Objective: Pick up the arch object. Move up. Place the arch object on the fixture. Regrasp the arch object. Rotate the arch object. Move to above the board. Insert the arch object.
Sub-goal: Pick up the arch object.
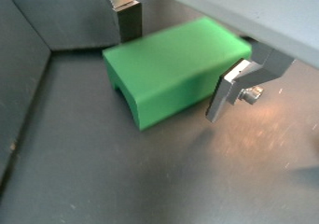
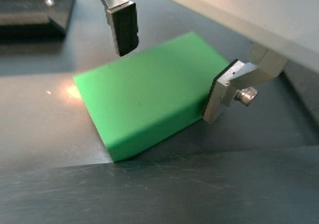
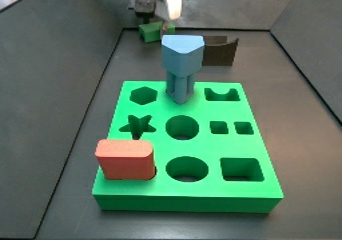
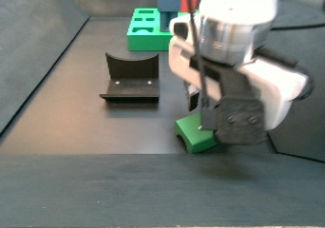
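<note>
The pincer (image 2: pixel 174 64) straddles the arch object (image 2: pixel 147 92) on the floor, jaws wide, pads not yet touching (fixture (image 4: pixel 131 77) nearby); closing off-centre could twist or nudge it away.

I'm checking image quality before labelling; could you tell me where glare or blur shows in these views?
In a wrist view, glare brightens the floor beside the gripper and the arch object; in a side view, the gripper looms large and soft-edged, hiding part of the arch object.
</note>
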You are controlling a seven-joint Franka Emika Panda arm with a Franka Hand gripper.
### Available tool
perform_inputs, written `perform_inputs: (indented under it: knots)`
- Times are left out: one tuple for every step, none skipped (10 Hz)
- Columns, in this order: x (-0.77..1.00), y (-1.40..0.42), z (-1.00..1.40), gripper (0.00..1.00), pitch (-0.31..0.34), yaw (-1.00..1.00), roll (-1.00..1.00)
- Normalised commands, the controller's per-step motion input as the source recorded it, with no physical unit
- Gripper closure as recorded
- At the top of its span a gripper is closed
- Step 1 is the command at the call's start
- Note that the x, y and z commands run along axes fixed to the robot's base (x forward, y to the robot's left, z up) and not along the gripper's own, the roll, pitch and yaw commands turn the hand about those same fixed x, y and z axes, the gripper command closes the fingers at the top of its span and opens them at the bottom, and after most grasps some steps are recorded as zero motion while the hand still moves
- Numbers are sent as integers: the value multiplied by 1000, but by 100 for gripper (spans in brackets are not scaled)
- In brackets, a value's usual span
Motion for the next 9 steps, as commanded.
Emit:
perform_inputs:
  knots:
    - [0,0,-166,0,-17,-54,-66]
    - [0,0,-63,0,-4,-17,-41]
    - [0,0,-17,0,0,-57,-1]
    - [0,0,-26,0,-36,0,0]
    - [0,0,-114,0,-27,0,0]
    - [0,0,0,0,0,0,0]
    - [0,0,0,100,0,0,0]
    - [0,0,0,100,0,0,0]
    - [0,0,0,100,0,0,0]
